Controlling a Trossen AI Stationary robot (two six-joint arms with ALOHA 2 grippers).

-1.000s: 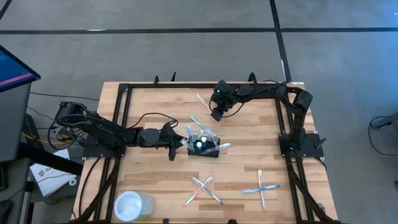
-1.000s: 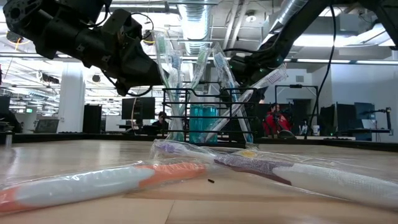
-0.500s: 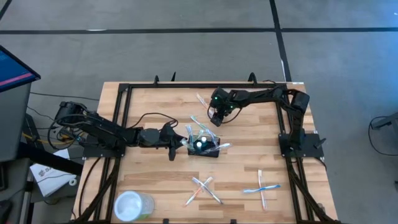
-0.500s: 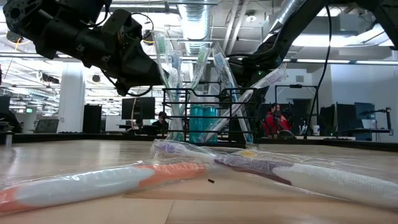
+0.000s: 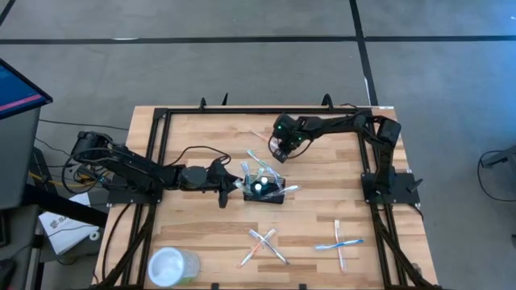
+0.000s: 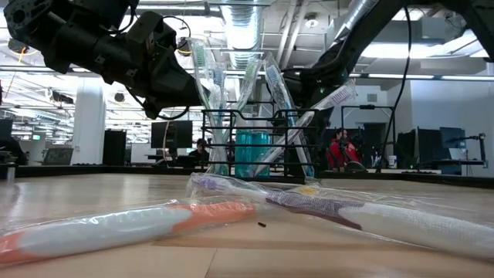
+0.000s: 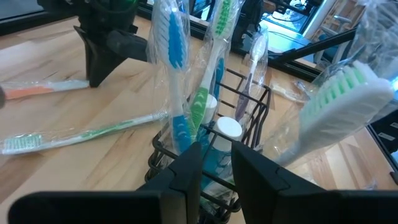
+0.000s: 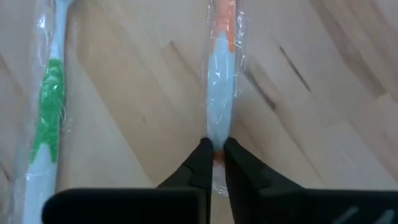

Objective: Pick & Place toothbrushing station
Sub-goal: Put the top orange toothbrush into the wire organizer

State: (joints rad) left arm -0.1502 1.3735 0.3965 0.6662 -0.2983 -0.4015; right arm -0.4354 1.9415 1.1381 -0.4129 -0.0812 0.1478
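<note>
The toothbrushing station (image 5: pixel 264 188), a black wire caddy holding several wrapped toothbrushes, stands on its base at mid-table. My left gripper (image 5: pixel 241 185) comes in from the table's left and is shut on the caddy's left side. Farther back, my right gripper (image 5: pixel 277 151) points down and is shut on a wrapped orange-and-white toothbrush (image 8: pixel 219 81). That toothbrush lies flat on the wood. A green wrapped toothbrush (image 8: pixel 46 118) lies beside it, untouched. My left gripper clasps the caddy's left wire wall near its top rim (image 7: pixel 214 152) between its two fingers, coming almost level from the table's left. The fingers hide the exact spot. The caddy stays upright on the table. My right gripper pinches the orange-and-white toothbrush's handle (image 8: pixel 217 130) through its clear wrapper, between the two fingertips. The fingers come from above, pointing down, one on each long side. The toothbrush lies flat on the table.
A clear cup (image 5: pixel 172 266) stands at the near left corner. Two crossed pairs of wrapped toothbrushes (image 5: pixel 262 246) (image 5: pixel 339 244) lie near the front edge. A black frame (image 5: pixel 161 153) borders the tabletop. People sit in the room beyond the table.
My right gripper has gone down and a little toward the near-left, onto the toothbrush lying behind the caddy. My left gripper and the caddy have kept still.
</note>
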